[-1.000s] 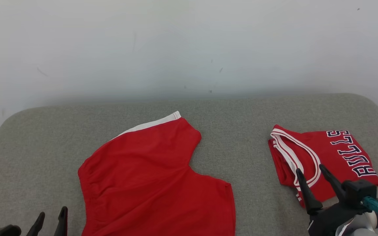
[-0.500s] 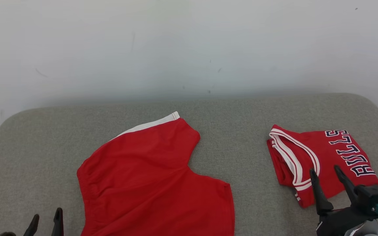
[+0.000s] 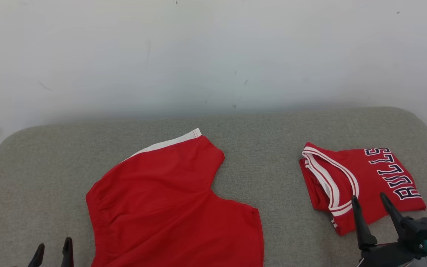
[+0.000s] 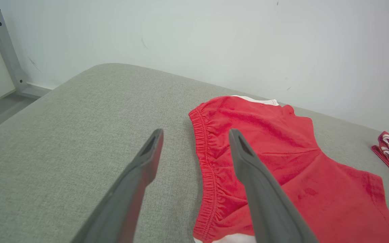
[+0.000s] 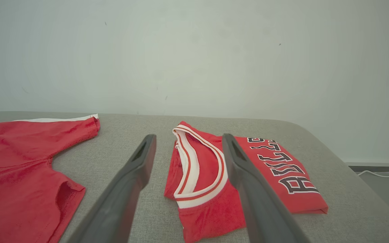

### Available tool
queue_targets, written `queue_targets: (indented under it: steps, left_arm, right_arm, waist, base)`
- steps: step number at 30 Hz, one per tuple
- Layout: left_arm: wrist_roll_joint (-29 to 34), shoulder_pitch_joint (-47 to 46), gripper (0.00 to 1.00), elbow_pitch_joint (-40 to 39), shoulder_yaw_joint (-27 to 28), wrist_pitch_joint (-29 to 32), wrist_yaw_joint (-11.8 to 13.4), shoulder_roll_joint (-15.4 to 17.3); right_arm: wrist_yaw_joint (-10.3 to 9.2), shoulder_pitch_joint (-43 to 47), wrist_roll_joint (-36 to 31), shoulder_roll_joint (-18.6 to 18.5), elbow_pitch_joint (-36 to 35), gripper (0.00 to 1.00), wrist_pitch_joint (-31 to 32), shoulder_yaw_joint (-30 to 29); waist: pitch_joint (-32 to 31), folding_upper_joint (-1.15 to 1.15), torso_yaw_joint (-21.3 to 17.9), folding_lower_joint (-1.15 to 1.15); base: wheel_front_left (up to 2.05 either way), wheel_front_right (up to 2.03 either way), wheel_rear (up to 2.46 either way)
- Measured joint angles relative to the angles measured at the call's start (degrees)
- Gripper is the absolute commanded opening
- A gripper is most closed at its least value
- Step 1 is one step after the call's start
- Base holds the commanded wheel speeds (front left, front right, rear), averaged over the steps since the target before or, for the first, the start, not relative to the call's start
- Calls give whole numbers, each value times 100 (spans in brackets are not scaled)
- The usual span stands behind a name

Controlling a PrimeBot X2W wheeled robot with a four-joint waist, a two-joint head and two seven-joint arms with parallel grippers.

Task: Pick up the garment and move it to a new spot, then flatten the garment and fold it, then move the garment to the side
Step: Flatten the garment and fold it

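Note:
A folded red garment with white trim and "BULLS" lettering (image 3: 369, 178) lies at the right of the grey padded table (image 3: 272, 133); the right wrist view has it as a folded jersey (image 5: 211, 175). My right gripper (image 3: 368, 196) hovers open and empty at its near edge, its fingers (image 5: 137, 168) straddling the collar in the wrist view. Red shorts (image 3: 169, 200) with a white hem lie spread left of centre. My left gripper (image 3: 52, 247) is open and empty at the lower left, just beside the elastic waistband of the shorts (image 4: 211, 162).
A plain pale wall (image 3: 213, 55) rises right behind the table. The table's corners are rounded and its right edge falls off just past the jersey. A metal post (image 4: 5, 50) stands at the far left; a white cable (image 5: 383, 175) lies on the floor to the right.
My right gripper has drawn back and to the right, off the folded jersey toward its near edge. The left gripper has barely moved in the head view. Both garments lie still.

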Motion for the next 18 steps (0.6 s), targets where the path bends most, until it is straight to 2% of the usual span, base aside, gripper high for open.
queue_targets:
  steps: [8,18]
  left_arm:
    - [678,0,100,55,-32,0,0,0]
    - [881,0,100,57,54,0,0,-121]
  right_arm:
    - [0,56,-246,75,45,100,1,3]
    - [0,141,-409,145,40,100,1,-33]
  waist:
    - [34,0,-14,0]
    - [76,0,8,0]
  base:
    - [0,0,0]
    - [0,0,0]
